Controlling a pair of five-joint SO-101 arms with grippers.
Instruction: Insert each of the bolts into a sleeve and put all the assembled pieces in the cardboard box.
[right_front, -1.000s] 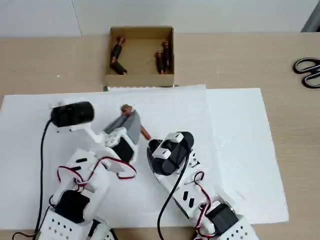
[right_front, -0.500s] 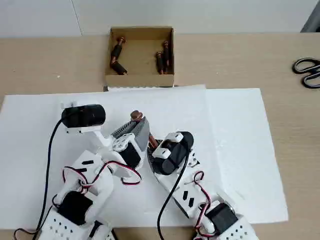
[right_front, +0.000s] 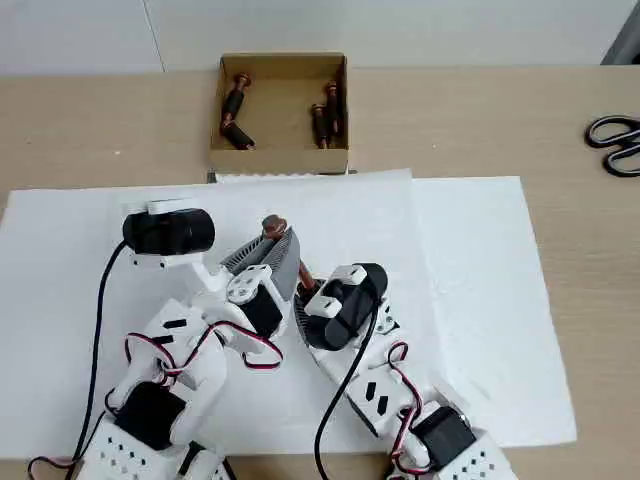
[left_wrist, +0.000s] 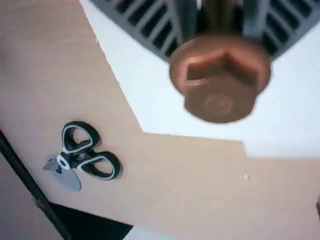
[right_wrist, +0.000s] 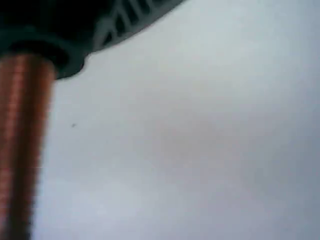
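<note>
The bolt (left_wrist: 220, 80) is copper, the left claw (right_front: 271, 240) slatted grey, the sheet (right_front: 470, 300) white, the table (right_front: 480, 120) tan.

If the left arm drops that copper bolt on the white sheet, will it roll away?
The bolt looks solid and stiff, unlikely to bend. Its round threaded shaft may roll, but the wider hex head should curb that.

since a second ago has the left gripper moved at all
Yes. The left gripper, shut on the bolt, has shifted rightward in the high view: from below the left half of the cardboard box to below its middle.
</note>
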